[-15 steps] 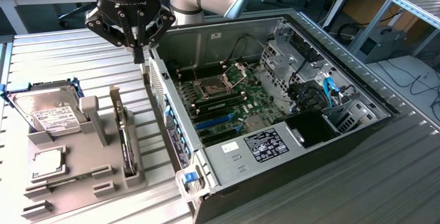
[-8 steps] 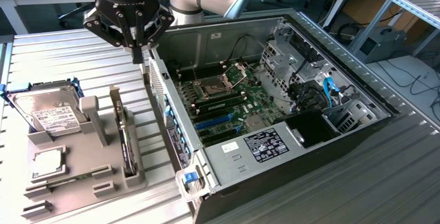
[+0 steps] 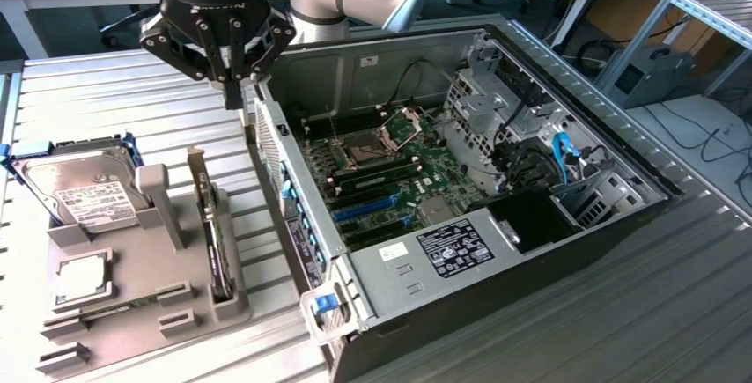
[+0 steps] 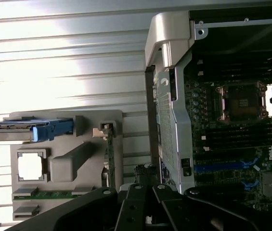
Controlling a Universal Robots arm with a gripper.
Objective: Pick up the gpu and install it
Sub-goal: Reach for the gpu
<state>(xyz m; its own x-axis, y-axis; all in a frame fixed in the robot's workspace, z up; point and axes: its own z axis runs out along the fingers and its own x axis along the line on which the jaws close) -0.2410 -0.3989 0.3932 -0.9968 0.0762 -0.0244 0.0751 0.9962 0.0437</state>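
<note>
The gpu (image 3: 211, 229) stands on edge in the grey holder (image 3: 136, 264), below the closed, empty hand (image 3: 235, 97), slightly aside. Pick-up not begun, I judge; gripping needs fingers parted across its thin edge.

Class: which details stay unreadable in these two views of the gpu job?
- gpu: exterior view, edge-on in the grey holder, face hidden.
- Processor chip: wrist view, washed out by glare.
- Hard drive label: exterior view, print too small.
- Motherboard: wrist view, cut off by the frame edge.
</note>
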